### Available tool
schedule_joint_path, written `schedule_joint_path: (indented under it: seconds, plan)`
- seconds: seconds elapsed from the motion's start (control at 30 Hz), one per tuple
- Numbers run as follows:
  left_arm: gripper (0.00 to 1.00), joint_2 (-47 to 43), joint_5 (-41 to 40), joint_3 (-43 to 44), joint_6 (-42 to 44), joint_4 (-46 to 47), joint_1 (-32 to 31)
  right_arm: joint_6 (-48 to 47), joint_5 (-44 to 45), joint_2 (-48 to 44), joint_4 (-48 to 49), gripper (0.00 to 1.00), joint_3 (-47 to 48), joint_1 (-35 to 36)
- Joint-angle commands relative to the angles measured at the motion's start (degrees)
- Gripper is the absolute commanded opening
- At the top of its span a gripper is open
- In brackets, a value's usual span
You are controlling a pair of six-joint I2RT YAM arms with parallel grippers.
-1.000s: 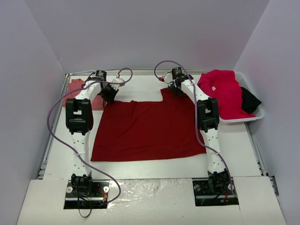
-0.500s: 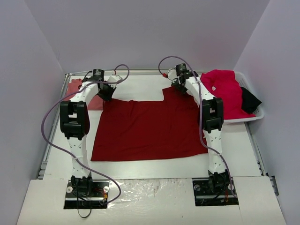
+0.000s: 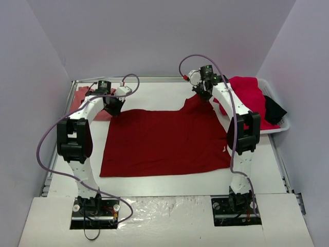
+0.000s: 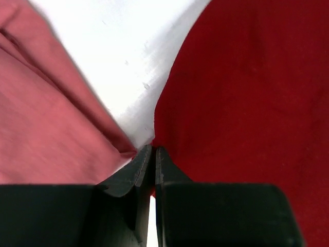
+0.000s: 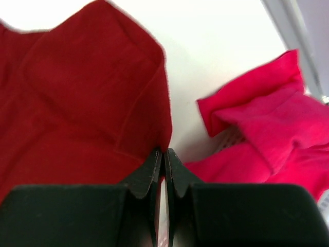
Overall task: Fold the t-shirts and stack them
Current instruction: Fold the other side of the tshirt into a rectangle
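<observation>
Carrying everything is the white surface (image 3: 154, 95), with both arms reaching from its near edge to its far half. The dark crimson t-shirt (image 3: 164, 141) takes up the middle, spread out mostly flat, its near hem straight and its two far corners drawn up off the cloth around them. At the far right stands the white basket (image 3: 281, 126), and the raspberry t-shirt (image 3: 249, 100) is heaped in it, spilling over the rim nearest the crimson one. The salmon-pink t-shirt (image 3: 81, 95) lies bunched in the far left corner, just beside the crimson shirt's left corner; the left arm partly hides it. A black cloth (image 3: 274, 109) sits in the basket against the raspberry heap. The left end effector (image 3: 114, 109) has its jaws pressed together, pinching the crimson shirt's far left corner, as the left wrist view shows. The right end effector (image 3: 204, 95) is likewise clamped tight on the far right corner, which rises in a peak to meet it.
</observation>
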Motion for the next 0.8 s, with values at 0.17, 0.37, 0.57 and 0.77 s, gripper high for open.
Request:
schedule_joint_path:
  seconds: [0.17, 0.37, 0.57, 0.77]
  plan:
    - [0.02, -11.07, 3.01, -7.32, 0.33, -0.11, 1.85, 3.02, -5.59, -12.59, -4.63, 0.0, -11.15, -1.72]
    - [0.02, -16.09, 4.76, -11.98, 1.91, -0.81, 3.7, 4.07, -6.65, -17.61, -4.98, 0.0, -17.14, -2.86]
    - [0.02, -19.78, 6.26, -16.56, 3.76, -1.51, 6.87, 4.25, -6.74, -22.53, -5.78, 0.0, -23.38, -3.21]
    - [0.02, -21.98, 6.96, -20.25, 4.9, -1.78, 7.57, 3.64, -7.88, -27.19, -6.92, 0.0, -29.27, -3.74]
